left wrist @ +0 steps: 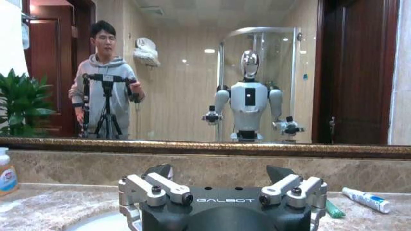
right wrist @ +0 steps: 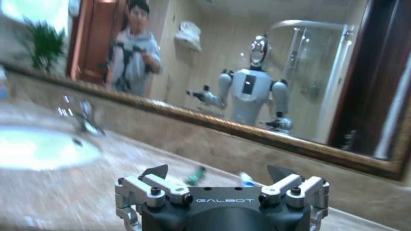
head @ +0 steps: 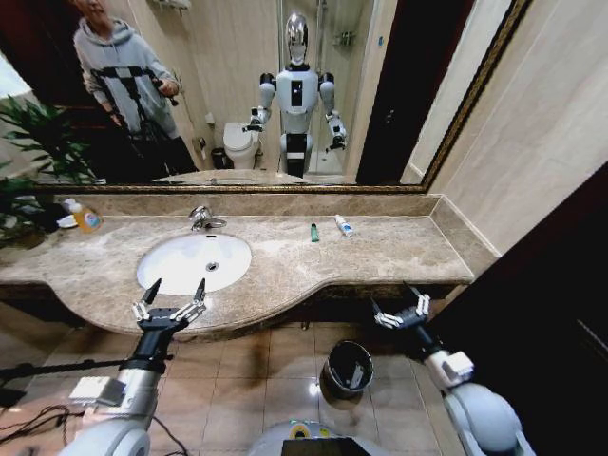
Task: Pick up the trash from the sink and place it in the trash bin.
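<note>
The left gripper (head: 174, 290), fingers spread, hovers at the sink's (head: 155, 273) near rim. The right gripper (head: 400, 306), fingers spread, hangs above the bin (head: 347, 369), beyond the bench (head: 380, 252) edge.

Plenty of open counter (head: 285, 261) is sitting between the sink (head: 195, 262) and the two little items: dark-green bottle (head: 314, 233), white-blue tube (head: 343, 225). Faucet (head: 201, 218) is crowding the basin's back edge.

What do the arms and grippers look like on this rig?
Silver-grey arm shells with black wrist sections. Left gripper and right gripper: black bodies, white GALBOT lettering, silver linkages with black bolts, dark pointed jaw tips. A white tag hangs off the left forearm.
</note>
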### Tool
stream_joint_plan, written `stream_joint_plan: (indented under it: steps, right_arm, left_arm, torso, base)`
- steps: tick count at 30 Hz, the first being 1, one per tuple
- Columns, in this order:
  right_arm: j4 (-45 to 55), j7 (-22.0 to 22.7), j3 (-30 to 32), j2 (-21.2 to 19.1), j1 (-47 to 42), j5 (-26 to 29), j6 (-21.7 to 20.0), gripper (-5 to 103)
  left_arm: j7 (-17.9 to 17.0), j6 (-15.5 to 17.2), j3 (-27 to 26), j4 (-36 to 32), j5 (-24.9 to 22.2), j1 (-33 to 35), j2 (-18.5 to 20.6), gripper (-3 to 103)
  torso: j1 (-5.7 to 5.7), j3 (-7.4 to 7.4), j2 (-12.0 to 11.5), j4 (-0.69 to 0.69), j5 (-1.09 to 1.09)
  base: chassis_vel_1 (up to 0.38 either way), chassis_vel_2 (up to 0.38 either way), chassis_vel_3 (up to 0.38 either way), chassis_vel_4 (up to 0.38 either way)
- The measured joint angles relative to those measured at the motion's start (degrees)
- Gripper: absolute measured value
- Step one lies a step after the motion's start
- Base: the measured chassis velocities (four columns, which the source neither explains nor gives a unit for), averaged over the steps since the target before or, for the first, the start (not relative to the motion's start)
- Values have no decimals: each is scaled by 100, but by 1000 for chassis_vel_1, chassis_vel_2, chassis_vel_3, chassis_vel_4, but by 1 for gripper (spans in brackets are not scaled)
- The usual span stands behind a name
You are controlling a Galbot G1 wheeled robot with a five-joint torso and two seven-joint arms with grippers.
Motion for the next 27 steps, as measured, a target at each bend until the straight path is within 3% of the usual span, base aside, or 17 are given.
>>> stream_joint_plan:
  steps: [6, 12, 18, 27]
  right_arm:
    - [-139, 204, -434, -184, 631, 830, -575, 100]
    - [-769, 470, -692, -451, 1624, 1146, -860, 100]
    - [-1643, 852, -1159, -652, 2734, 1232, -1025, 100]
    - [-2856, 1424, -1911, -477, 3833, 1120, -1497, 100]
  left_arm:
    - [0, 0, 0, 0, 0, 0, 0, 100]
    - [0, 0, 0, 0, 0, 0, 0, 100]
    - [0, 0, 0, 0, 0, 0, 1, 100]
    - [1, 0, 0, 0, 0, 0, 0, 100]
  torso:
    - [0, 0, 0, 0, 0]
    - [0, 0, 0, 0, 1]
    - [0, 1, 0, 0, 1]
    - [0, 0, 0, 0, 0]
  base:
    - [0, 0, 0, 0]
    - [0, 0, 0, 0]
    - [0, 0, 0, 0]
    - [0, 0, 0, 0]
